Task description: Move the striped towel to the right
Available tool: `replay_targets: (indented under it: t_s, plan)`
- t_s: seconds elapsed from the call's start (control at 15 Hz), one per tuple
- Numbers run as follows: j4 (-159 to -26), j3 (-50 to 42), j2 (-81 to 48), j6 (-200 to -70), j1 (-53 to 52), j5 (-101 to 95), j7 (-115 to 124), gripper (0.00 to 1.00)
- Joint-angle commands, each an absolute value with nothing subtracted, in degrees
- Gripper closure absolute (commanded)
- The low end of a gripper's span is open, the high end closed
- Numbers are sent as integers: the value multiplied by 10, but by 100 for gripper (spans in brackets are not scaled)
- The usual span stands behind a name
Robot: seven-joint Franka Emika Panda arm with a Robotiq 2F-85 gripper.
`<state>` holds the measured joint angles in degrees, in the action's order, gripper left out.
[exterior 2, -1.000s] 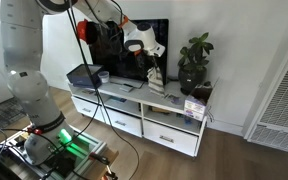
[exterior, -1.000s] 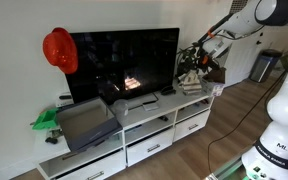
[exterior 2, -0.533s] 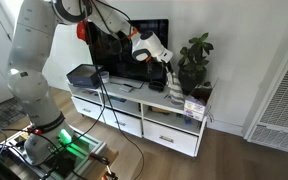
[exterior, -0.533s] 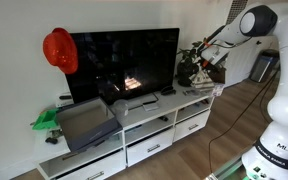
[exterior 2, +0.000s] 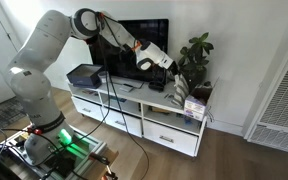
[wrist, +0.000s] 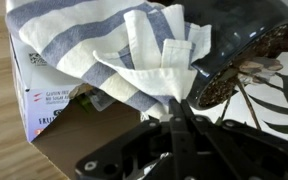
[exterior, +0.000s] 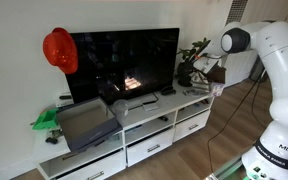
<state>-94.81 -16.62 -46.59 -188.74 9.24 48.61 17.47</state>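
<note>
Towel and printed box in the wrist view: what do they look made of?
Towel: soft woven cloth with a matte look; it creases and drapes, and has blue-grey and cream stripes. Box: probably cardboard, judging by the plain brown matte flap and white printed outer face.

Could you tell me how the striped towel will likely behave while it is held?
Probably floppy: the striped towel hangs in folds from the end effector beside the cardboard box. It is likely light, so it should sag and trail from the end effector. A fold might snag on the plant pot beside it.
</note>
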Motion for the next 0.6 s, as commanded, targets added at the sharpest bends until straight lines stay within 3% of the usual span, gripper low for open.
replay_targets:
  t_s: [0.0,0.53]
  plan:
    - [-868,-179,-531,-1879,75,495,220,100]
    - [-792,-50,-554,-1772,133,452,211,100]
